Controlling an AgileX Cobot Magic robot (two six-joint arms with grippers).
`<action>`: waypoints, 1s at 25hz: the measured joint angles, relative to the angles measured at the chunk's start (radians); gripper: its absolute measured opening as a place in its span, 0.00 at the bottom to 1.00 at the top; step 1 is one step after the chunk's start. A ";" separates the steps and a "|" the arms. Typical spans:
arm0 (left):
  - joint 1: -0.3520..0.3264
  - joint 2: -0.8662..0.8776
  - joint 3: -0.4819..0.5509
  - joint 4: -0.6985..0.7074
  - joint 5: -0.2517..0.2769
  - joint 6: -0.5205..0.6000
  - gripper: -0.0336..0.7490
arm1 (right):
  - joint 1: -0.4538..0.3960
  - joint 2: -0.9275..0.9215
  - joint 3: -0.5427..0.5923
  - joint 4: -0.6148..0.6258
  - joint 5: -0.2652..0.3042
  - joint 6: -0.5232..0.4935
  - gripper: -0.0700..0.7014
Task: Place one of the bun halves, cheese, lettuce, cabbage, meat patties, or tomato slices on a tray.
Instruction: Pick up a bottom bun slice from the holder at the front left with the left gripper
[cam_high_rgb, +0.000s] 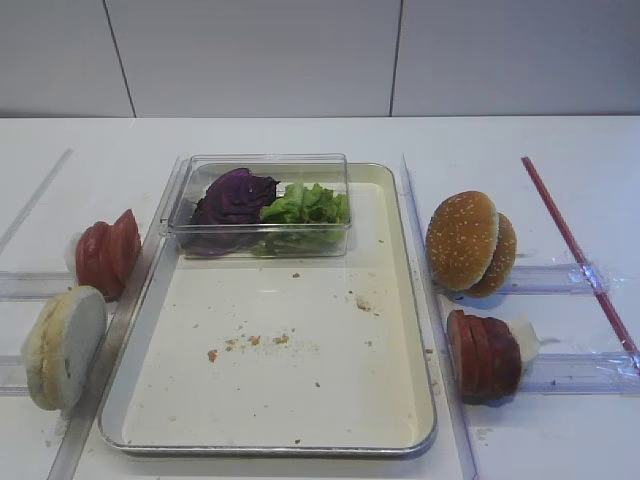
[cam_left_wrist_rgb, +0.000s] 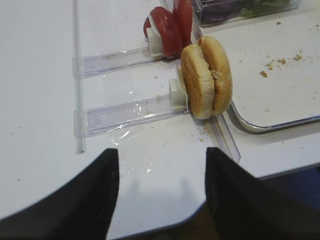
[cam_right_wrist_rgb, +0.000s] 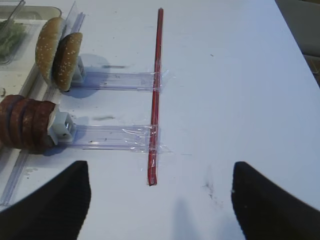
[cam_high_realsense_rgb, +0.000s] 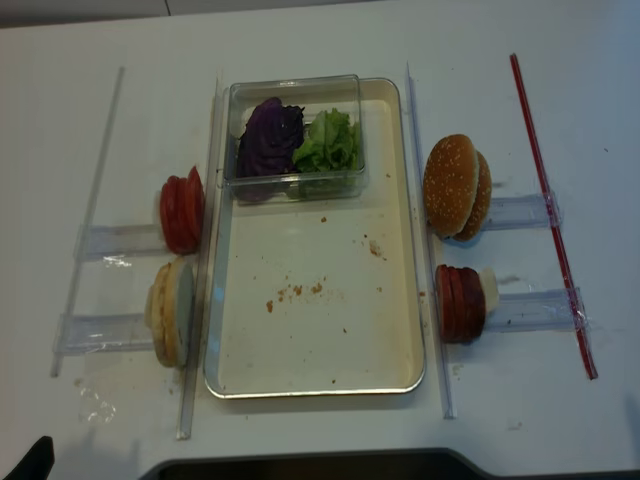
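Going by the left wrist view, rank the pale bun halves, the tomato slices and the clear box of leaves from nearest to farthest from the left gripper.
1. Bun halves, just ahead, beside the tray's edge.
2. Tomato slices, behind the buns.
3. Clear box, farthest, at the far end of the tray.

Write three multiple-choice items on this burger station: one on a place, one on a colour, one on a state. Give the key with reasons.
1. Where does the clear plastic box stand?
A. On the far end of the tray
B. Left of the tray, on the table
C. Beside the sesame buns

2. What colour is the cabbage?
A. Bright red
B. Dark purple
C. Golden brown

3. How are the bun halves positioned?
A. Lying flat on the tray
B. Standing on edge in a holder left of the tray
C. Held by an end effector

Key: 1 A, the box sits inside the tray's rim at the back. 2 B, it lies beside the green lettuce. 3 B, they stand upright and nothing grips them.
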 joint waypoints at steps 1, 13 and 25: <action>0.000 0.000 0.000 0.000 0.000 0.000 0.50 | 0.000 0.000 0.000 0.000 0.000 0.000 0.85; 0.000 0.056 -0.031 -0.089 0.038 -0.037 0.50 | 0.000 0.000 0.000 0.000 0.000 0.000 0.85; 0.000 0.608 -0.309 -0.104 0.089 -0.072 0.50 | 0.000 0.000 0.000 0.000 0.000 -0.002 0.85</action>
